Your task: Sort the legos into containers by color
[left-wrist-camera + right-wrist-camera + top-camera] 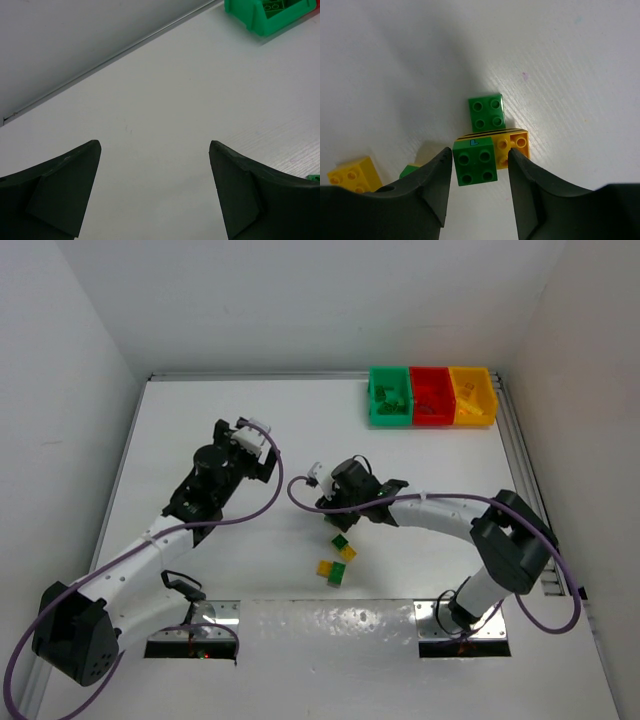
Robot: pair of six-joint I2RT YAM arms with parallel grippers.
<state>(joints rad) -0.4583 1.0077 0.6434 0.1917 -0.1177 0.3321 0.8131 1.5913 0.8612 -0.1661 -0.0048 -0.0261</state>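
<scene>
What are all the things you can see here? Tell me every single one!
green bricks: three loose, green, on the table by the right gripper; one sits between its fingers, one is mostly hidden behind a finger.
yellow bricks: two loose, yellow, on the table; one against the green brick between the fingers, one off to the side.
green bin, red bin, yellow bin: one each, joined in a row at the far right corner; each holds bricks of its own colour, too small to count.
table: one, white.
left gripper: one, black, open over bare table.
right gripper: one, black, open around a green brick.
</scene>
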